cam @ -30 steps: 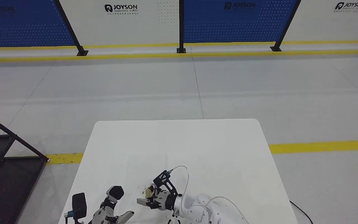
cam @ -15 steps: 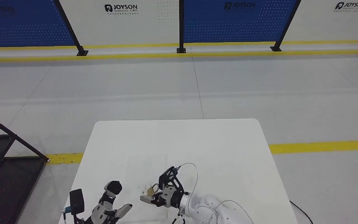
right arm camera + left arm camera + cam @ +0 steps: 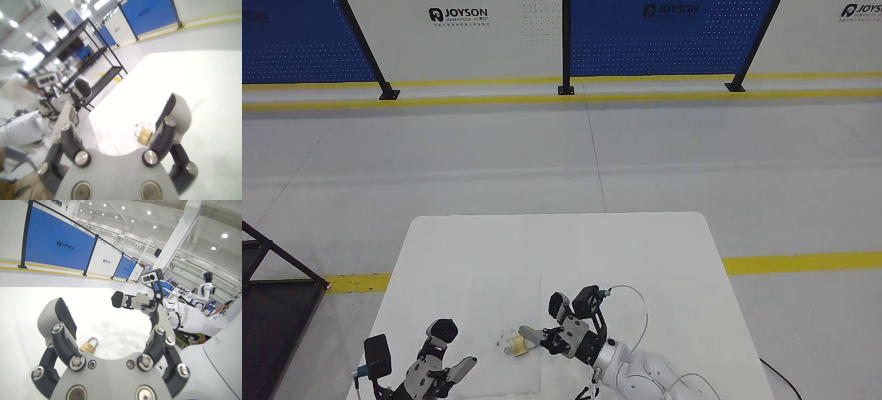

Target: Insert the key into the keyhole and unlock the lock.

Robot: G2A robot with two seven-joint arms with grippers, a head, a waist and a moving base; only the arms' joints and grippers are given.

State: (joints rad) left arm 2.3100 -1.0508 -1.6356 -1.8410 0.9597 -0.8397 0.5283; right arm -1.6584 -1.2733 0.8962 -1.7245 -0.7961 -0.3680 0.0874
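Wide open and holding nothing, the left gripper (image 3: pixel 111 313) and the right gripper (image 3: pixel 121 109) hover low over the near part of the white rectangular table (image 3: pixel 642 250). Between the 2 lies the small brass padlock with a silver shackle (image 3: pixel 517 345), flat on the tabletop, just beside the right gripper.

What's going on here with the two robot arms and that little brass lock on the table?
A two-armed robot is working on a brass padlock that lies on the white table with its shackle shut, so the unlocking is not yet done. Neither arm holds anything. The left gripper and the right gripper are both open, one on each side of the lock. A few small bits lie beside it, too small to tell whether one is the key.
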